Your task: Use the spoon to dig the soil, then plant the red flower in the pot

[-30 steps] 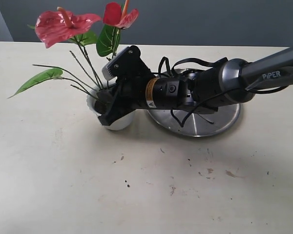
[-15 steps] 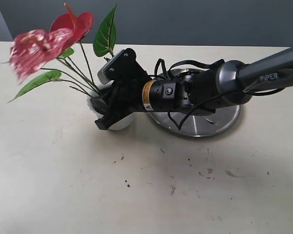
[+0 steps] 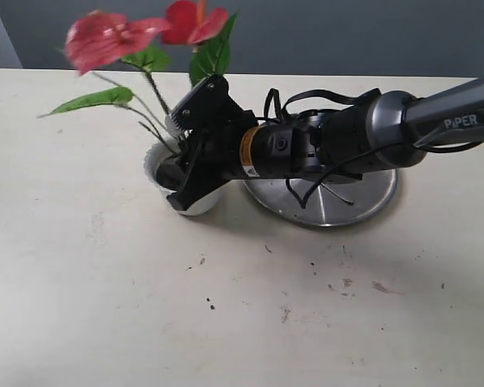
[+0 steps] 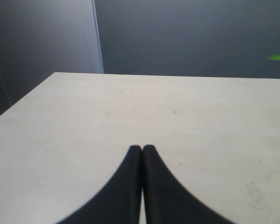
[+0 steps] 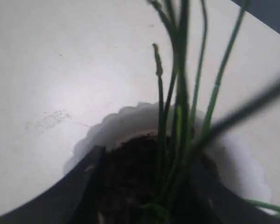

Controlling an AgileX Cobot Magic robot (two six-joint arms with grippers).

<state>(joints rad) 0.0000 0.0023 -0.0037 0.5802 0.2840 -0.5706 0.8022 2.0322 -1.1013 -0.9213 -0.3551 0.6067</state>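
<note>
Left gripper [image 4: 142,156] clenched on nothing, parked over the table [image 3: 105,306]. Flower [image 3: 105,36] sits in the pot [image 3: 154,159] near the table's back edge, stems [image 5: 177,116] in soil [image 5: 126,172]. Right gripper [image 3: 179,182] released, jaws spread around the stems. We judge planting done; next we retreat without snagging leaves [image 3: 97,99].

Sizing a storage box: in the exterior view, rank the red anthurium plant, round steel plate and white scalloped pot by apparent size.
1. Red anthurium plant, by its spread.
2. Round steel plate, partly hidden, so nearly tied.
3. White scalloped pot.
</note>
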